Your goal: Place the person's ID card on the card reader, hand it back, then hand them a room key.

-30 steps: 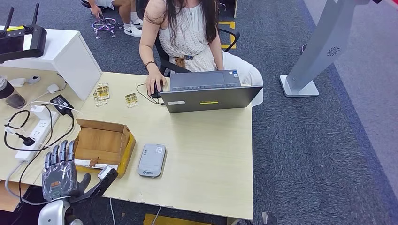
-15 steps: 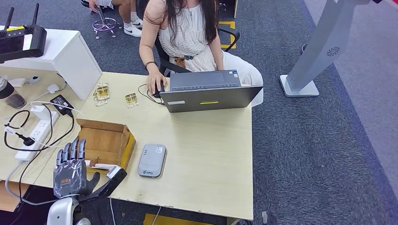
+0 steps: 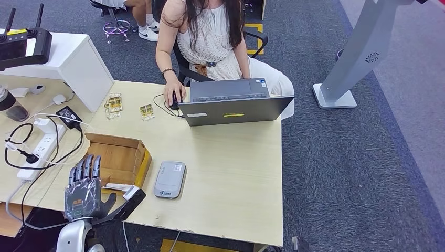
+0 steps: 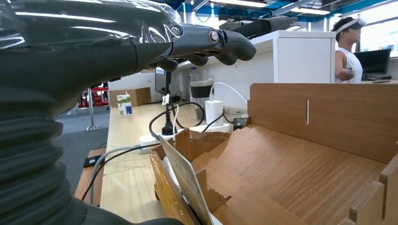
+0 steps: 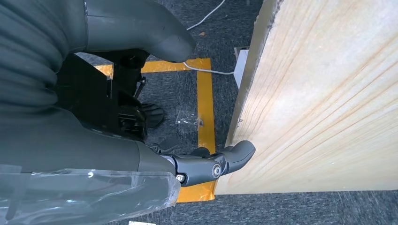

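Observation:
The grey card reader (image 3: 170, 179) lies flat near the table's front edge. To its left stands an open cardboard box (image 3: 116, 160) with a white card (image 3: 116, 186) leaning inside its front wall; the card (image 4: 184, 183) is close up in the left wrist view. My left hand (image 3: 84, 191) hovers at the box's front left corner, fingers (image 4: 211, 43) stretched out and holding nothing. My right hand (image 5: 108, 150) hangs below the table edge (image 5: 328, 103), fingers (image 5: 220, 164) loosely apart, holding nothing. A person (image 3: 210, 37) sits behind a laptop (image 3: 233, 102), one hand (image 3: 173, 97) on a mouse.
A power strip (image 3: 39, 152) with cables lies left of the box. A white cabinet (image 3: 73, 63) stands at the back left, with small gold packets (image 3: 113, 103) beside it. Bare tabletop (image 3: 231, 168) stretches right of the reader. A grey stand base (image 3: 336, 97) sits on the carpet.
My left hand has moved right and slightly forward, from the table's left front edge to the cardboard box's corner. The person and the reader have stayed put.

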### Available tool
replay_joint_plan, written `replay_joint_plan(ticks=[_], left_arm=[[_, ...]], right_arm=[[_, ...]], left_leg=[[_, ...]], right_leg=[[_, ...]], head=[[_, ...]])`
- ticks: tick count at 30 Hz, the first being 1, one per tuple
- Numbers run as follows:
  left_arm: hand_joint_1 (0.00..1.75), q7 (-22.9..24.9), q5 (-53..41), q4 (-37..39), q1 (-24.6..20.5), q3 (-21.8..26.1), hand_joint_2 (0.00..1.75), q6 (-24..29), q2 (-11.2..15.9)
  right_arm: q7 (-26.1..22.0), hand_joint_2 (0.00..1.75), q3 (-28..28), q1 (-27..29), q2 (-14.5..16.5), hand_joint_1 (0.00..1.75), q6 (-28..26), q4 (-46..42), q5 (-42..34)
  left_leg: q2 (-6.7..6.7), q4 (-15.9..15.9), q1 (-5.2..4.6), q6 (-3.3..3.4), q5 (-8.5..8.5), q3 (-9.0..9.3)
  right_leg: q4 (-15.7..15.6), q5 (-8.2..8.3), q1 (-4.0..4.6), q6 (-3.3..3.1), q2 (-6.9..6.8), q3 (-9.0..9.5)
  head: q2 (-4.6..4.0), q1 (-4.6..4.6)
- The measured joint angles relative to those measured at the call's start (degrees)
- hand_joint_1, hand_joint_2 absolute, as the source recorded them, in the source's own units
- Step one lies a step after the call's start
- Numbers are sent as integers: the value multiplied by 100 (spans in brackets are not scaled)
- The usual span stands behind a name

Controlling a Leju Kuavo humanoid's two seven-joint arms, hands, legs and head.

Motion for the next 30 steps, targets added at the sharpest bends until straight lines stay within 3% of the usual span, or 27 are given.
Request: replay_joint_plan(ticks=[12,16,30], left_arm=[[0,58,73,22,3,-117,175,-38,62],[175,93,86,22,17,-143,175,-82,80],[175,-20,407,21,94,-175,175,-419,184]], right_arm=[[8,175,2,-22,2,0,-1,2,3],[8,175,2,-24,2,0,0,2,-2],[48,175,4,-27,2,0,64,2,-4]], left_leg=[[0,0,0,0,0,0],[0,0,0,0,0,0],[0,0,0,0,0,0]], right_leg=[[0,0,0,0,0,0],[0,0,0,0,0,0],[0,0,0,0,0,0]], head=[[0,1],[0,1],[0,1]])
